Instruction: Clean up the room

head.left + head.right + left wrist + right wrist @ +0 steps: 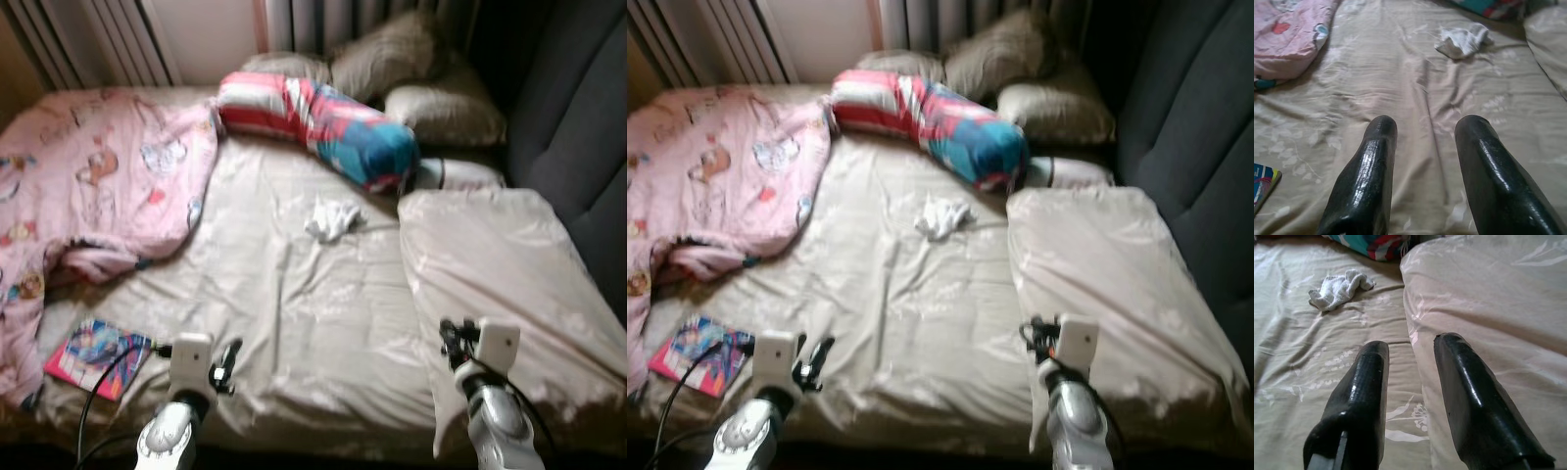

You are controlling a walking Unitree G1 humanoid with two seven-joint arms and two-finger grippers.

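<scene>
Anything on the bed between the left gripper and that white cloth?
No, just bare wrinkled sheet from the left gripper to the white cloth, per the left wrist view.

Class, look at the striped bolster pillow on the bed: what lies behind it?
Behind the striped bolster pillow lie grey-brown pillows against the curtain. Their lower parts are hidden by the bolster.

My left gripper (1425,129) is hovering over the beige bedsheet (1400,83), fingers parted. A crumpled white cloth (1462,40) is lying farther ahead, with the pink blanket (1288,34) bunching off to the left.
</scene>
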